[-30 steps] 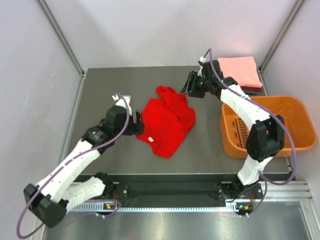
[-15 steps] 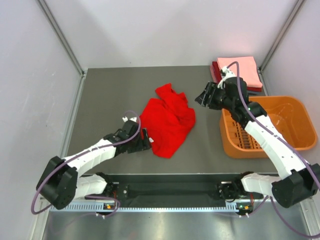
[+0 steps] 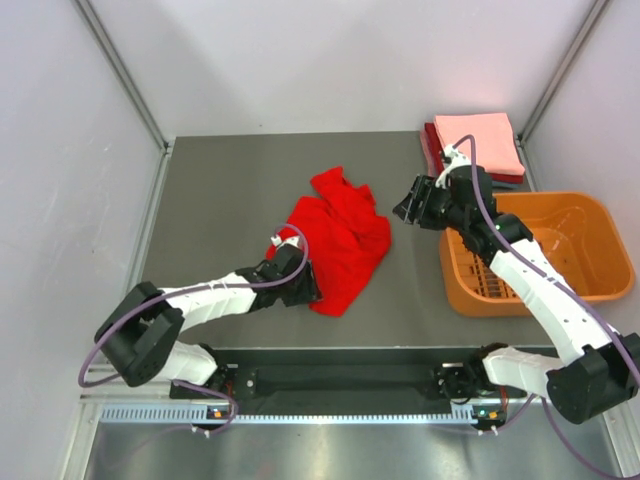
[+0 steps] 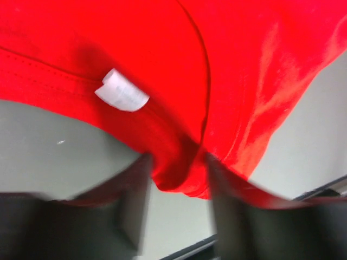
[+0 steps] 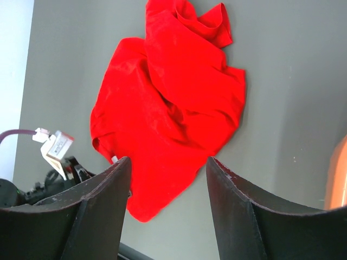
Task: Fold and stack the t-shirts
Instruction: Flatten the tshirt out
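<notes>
Grey tabletop [image 3: 220, 190], enclosed by pale panels, carried a crumpled bright red t-shirt [image 3: 345, 235] near its centre, with folded t-shirts [image 3: 480, 140] stacked at the far right corner behind an orange basket [image 3: 600, 285]. At the shirt's near-left hem the left tool [image 3: 303, 290] lay low, its jaws straddling a bunched fold beside a white label [image 4: 122, 93]; blur left it unclear whether they pinched the cloth. To the right of the shirt and apart from it, the right tool [image 3: 405, 205] hung spread, nothing between its jaws.
</notes>
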Robot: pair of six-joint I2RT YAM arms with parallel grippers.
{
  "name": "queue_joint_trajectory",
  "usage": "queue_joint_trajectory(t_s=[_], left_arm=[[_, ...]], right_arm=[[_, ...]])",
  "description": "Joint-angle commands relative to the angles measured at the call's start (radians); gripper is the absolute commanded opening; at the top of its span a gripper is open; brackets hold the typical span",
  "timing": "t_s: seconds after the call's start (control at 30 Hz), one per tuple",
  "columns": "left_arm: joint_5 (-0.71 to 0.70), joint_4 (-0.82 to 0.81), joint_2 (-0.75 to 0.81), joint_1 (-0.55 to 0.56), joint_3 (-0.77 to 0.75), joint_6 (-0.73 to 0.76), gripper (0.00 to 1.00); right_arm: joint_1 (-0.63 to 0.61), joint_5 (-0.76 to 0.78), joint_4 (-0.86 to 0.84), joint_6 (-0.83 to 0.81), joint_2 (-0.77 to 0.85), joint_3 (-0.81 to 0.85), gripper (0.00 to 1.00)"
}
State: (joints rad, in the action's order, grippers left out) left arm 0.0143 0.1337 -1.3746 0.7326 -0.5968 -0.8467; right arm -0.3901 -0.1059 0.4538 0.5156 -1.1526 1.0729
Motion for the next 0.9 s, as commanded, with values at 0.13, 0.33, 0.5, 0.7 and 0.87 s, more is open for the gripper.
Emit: queue_joint_trajectory(t_s=[0.13, 0.33, 0.5, 0.7, 0.87], left_arm=[[-0.132, 0.094, -0.021, 0.033, -0.052, -0.017, 0.09], [-0.386, 0.408, -0.001, -0.139, -0.412, 0.188, 0.00], [-0.295, 0.359, -0.006, -0.346, -0.587, 0.311, 0.00], [-0.168, 0.282, -0.168, -0.487, -0.665, 0.397, 0.04], [-0.152, 0.386, -0.404, -0.588, -0.947, 0.429, 0.08]], right_arm=[[-0.007, 0.005, -0.043, -0.006, 0.025, 0.009, 0.58], [-0.010, 0.006, -0.018, -0.009, 0.033, 0.005, 0.58], [-0.010, 0.018, -0.007, -0.014, 0.044, 0.006, 0.58], [-0.018, 0.012, -0.015, -0.005, 0.056, -0.022, 0.58], [-0.029, 0.005, 0.003, -0.008, 0.060, -0.016, 0.58]])
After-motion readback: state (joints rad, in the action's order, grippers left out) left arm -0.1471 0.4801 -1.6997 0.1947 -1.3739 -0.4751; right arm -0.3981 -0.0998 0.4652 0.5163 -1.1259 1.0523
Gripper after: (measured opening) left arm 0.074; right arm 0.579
